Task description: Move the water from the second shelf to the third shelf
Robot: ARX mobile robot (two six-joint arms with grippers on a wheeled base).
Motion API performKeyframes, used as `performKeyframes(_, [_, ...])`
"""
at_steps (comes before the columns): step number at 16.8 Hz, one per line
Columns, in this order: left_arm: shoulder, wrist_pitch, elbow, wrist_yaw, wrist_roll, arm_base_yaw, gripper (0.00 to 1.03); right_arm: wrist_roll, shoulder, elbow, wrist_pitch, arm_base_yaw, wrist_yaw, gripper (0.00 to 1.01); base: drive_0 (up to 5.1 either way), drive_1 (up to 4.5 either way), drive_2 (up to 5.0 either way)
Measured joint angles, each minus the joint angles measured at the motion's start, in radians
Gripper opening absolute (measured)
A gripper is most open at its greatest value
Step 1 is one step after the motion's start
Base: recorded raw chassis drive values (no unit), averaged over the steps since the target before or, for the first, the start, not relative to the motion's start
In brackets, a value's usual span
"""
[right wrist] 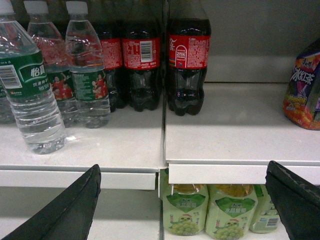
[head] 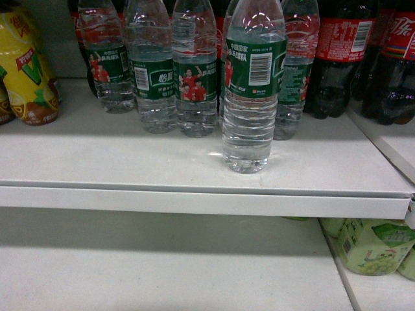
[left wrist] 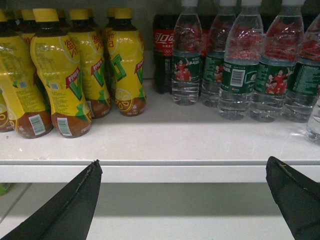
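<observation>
Nearest to the lens: in both wrist views I see the dark fingers of the left gripper (left wrist: 182,200) and the right gripper (right wrist: 182,200) at the bottom corners, spread wide apart with nothing between them
Water: the bottle I want (head: 253,84) stands upright, alone, ahead of the row of water bottles (head: 155,65), near the front lip of the white shelf (head: 194,197); in the right wrist view it sits at far left (right wrist: 32,95)
Neighbours: cola bottles (head: 343,58) behind and to its right, yellow tea bottles (left wrist: 60,75) well off to the left
Step in hand, as I judge it: approach and grasp, not yet begun; neither hand touches anything
How I would do it well: take the right arm, since the bottle is closer to its view, swing it left until the ribbed body is centred between the fingers, then go in level
Grip height: I would close on the ribs below the green label, gently, as thin plastic gives
Risk: brushing the row just behind
Arm pose: both wrists level, facing the shelf edge from above the bottles' bases, short of the lip
Head view: no gripper in sight
</observation>
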Motion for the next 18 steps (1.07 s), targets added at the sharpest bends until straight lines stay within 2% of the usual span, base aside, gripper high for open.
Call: performKeyframes(18, [0.000, 0.000, 0.000, 0.000, 0.000, 0.000, 0.98, 0.000, 0.000, 0.000, 0.000, 0.000, 0.000, 0.98, 0.0, 0.00, 0.0])
